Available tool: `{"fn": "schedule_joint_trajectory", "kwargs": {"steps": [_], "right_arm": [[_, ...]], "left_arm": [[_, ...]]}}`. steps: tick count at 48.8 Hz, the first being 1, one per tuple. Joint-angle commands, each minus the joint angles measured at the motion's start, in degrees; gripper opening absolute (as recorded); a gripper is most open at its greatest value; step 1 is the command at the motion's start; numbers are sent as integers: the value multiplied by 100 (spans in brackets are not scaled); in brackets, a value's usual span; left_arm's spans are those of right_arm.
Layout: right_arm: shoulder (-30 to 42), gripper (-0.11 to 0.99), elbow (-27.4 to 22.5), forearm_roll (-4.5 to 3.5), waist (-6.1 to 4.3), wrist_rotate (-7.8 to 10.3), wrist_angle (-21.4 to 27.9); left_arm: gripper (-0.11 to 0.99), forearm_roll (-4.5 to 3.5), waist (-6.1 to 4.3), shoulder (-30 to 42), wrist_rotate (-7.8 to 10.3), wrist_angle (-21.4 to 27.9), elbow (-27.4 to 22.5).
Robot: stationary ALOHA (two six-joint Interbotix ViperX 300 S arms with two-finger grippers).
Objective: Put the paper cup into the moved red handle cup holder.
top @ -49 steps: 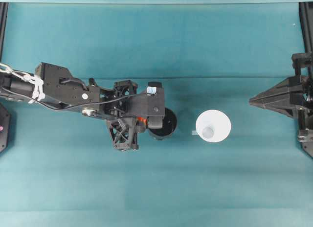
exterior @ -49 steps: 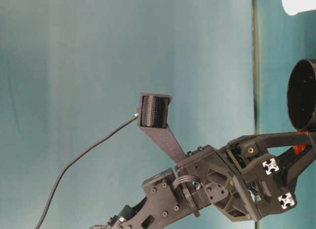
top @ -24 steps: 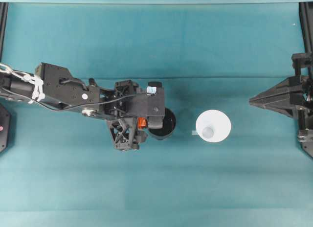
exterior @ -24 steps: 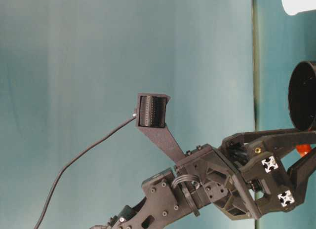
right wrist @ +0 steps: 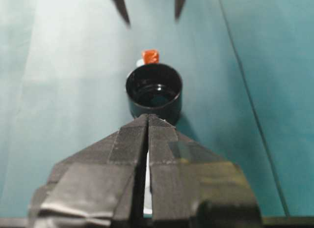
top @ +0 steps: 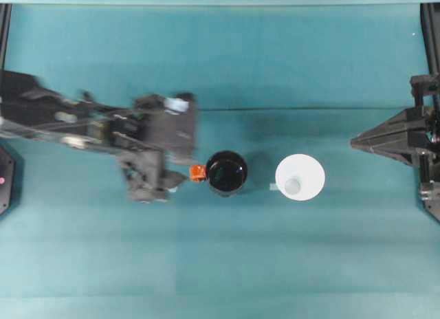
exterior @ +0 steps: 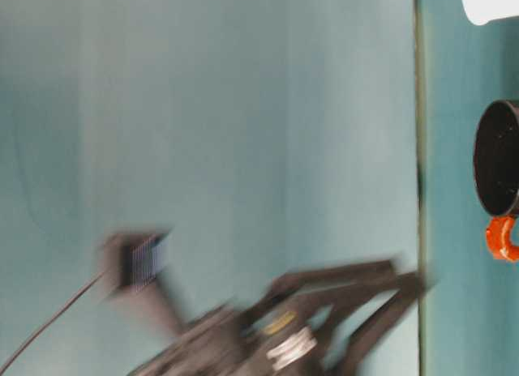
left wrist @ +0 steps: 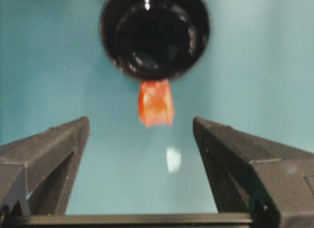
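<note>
Note the left gripper fingers spread apart, clear of the red handle cup holder; right gripper fingers pressed together near the tabletop's right edge; paper cup beside holder.

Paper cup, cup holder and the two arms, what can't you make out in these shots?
- Paper cup: table-level view's edge cuts off all but a white corner; right wrist view, shut right gripper hides nearly all.
- Left gripper: motion-blurred in overhead and table-level views; left wrist view shows its jaws apart.
- Cup holder: frame edge crops it in the table-level view.
</note>
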Motion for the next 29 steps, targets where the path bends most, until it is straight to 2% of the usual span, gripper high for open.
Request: {"fn": "schedule_joint_trajectory", "kwargs": {"steps": [1,11,17,19,21,29], "right_arm": [[26,-10,-88,18,-9,35,-35],[62,-10,-79,18,-9,44,35],[176,-10,-70,44,-35,88,439],[229,-10,-79,79,-88,211,633],[281,-10,-88,70,-158,369,782],[519,-9,-237,62,-519,1195,1160]], "left_arm": [[93,9,-26,-650,26,53,105],[92,9,-114,-1538,35,9,501],[92,9,-202,-1942,18,9,765],[92,9,-237,-2048,18,9,844],[92,0,-264,-2162,9,9,914],[92,9,-299,-2435,-26,0,1081]]}}
